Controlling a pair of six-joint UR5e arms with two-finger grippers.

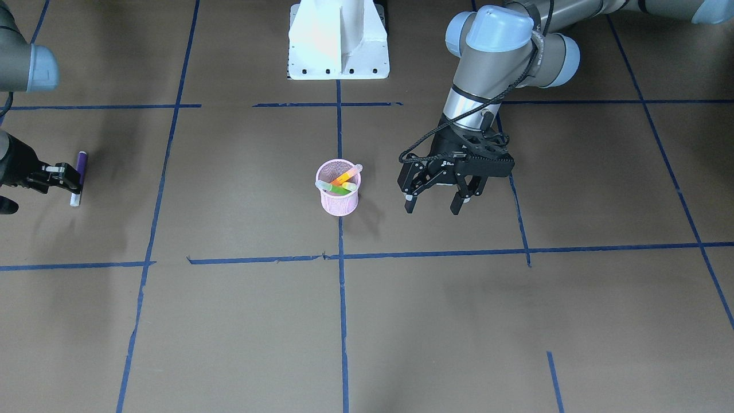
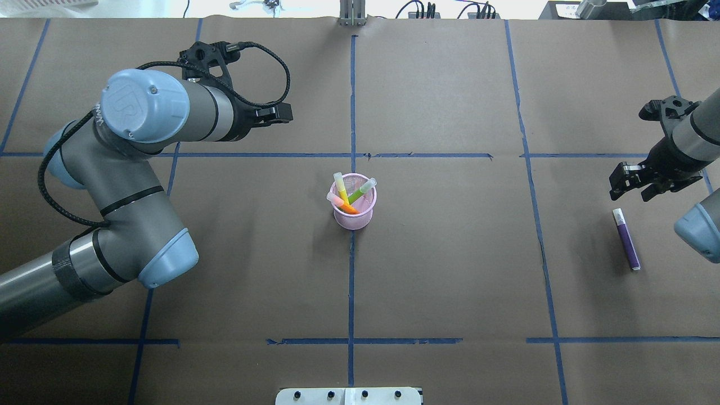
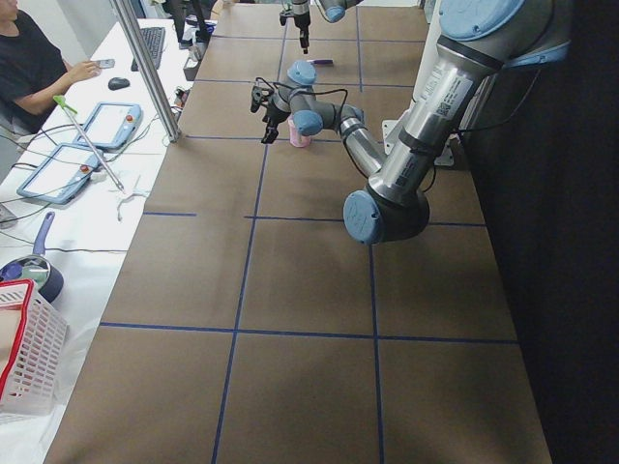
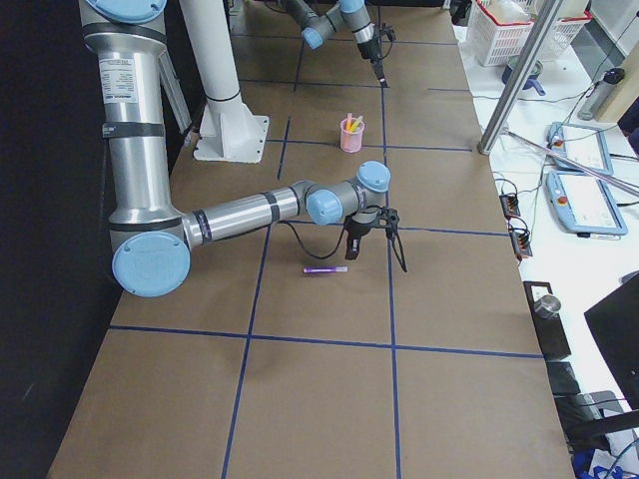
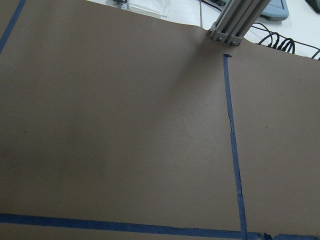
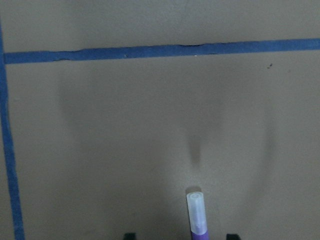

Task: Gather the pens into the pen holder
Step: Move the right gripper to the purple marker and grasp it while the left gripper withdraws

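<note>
The pink mesh pen holder [image 1: 338, 198] stands at the table's middle, also in the overhead view [image 2: 354, 216]. It holds an orange pen [image 1: 343, 179], a green pen [image 2: 360, 194] and a pale yellowish one [image 2: 340, 185]. The purple pen [image 2: 626, 239] lies flat on the table on my right side, on the left in the front view [image 1: 81, 166]. My right gripper [image 2: 631, 194] is open and hovers over its capped end; in the right wrist view the pen [image 6: 197, 215] lies between the two fingertips. My left gripper [image 1: 433, 207] is open and empty, beside the holder.
The white robot base [image 1: 338, 40] stands at the table's robot side. Blue tape lines [image 1: 340, 298] cross the brown table cover. An operators' desk with tablets [image 3: 97, 126] and a metal post [image 3: 145, 68] run along the far side.
</note>
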